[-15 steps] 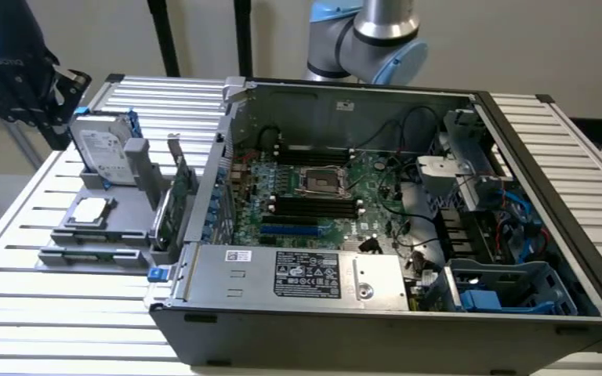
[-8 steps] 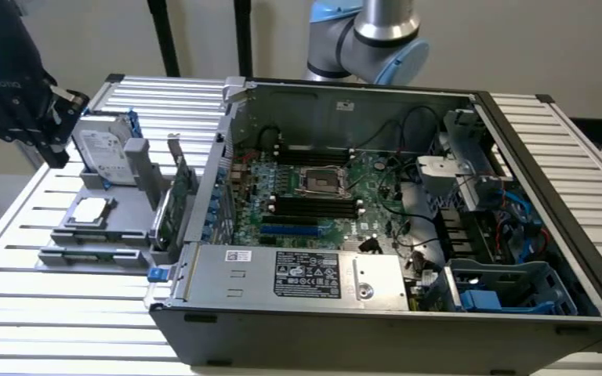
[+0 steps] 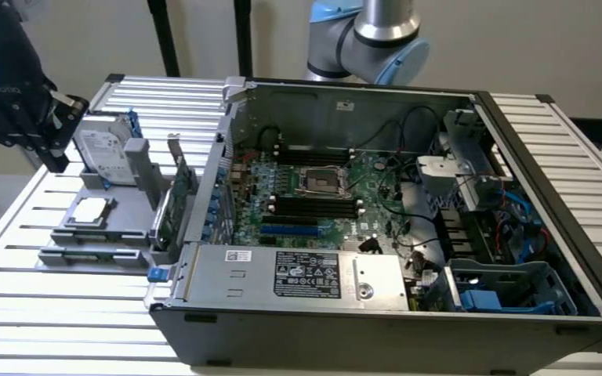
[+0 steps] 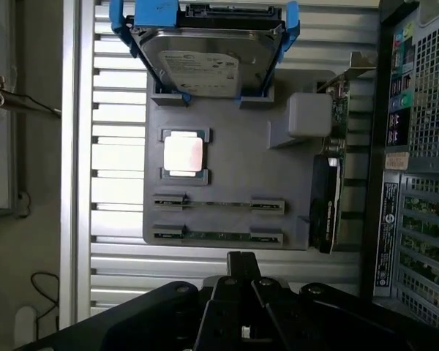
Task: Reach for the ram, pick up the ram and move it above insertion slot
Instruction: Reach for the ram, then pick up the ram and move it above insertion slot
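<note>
My gripper [image 4: 241, 257], nearest the lens, is closed on nothing above the bench [image 4: 117, 281]. The ram [image 4: 218, 236] stands on edge in the gray tray's [image 4: 227, 128] slot along its edge closest to me. Its long axis follows the bench slats, pointing toward the computer case [image 4: 424, 146]; its chips are indistinct.

tray [image 4: 234, 157] on table [image 3: 29, 313], computer case [image 3: 385, 333] to exterior view's right, ram [image 4: 218, 235] lying in tray
</note>
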Robot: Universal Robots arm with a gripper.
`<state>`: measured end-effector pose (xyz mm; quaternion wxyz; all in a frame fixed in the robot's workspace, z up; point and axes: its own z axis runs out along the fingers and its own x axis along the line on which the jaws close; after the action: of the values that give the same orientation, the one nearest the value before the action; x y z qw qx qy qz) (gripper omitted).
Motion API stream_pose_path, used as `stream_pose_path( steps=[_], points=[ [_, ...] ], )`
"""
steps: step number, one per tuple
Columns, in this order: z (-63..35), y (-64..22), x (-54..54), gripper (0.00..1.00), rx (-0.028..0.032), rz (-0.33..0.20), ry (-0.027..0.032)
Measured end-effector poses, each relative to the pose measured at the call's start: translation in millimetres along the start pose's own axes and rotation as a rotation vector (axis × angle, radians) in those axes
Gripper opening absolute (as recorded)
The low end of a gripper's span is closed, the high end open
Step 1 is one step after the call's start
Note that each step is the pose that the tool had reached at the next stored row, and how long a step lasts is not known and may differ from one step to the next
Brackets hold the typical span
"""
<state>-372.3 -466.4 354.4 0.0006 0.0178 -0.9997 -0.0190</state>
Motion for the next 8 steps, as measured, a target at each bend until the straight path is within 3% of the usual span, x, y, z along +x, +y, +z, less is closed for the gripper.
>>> stream_pose_path(
  steps=[8],
  points=[
    [0.4,0.0,0.1,0.11,0.0000,-0.145,0.0054]
  ],
)
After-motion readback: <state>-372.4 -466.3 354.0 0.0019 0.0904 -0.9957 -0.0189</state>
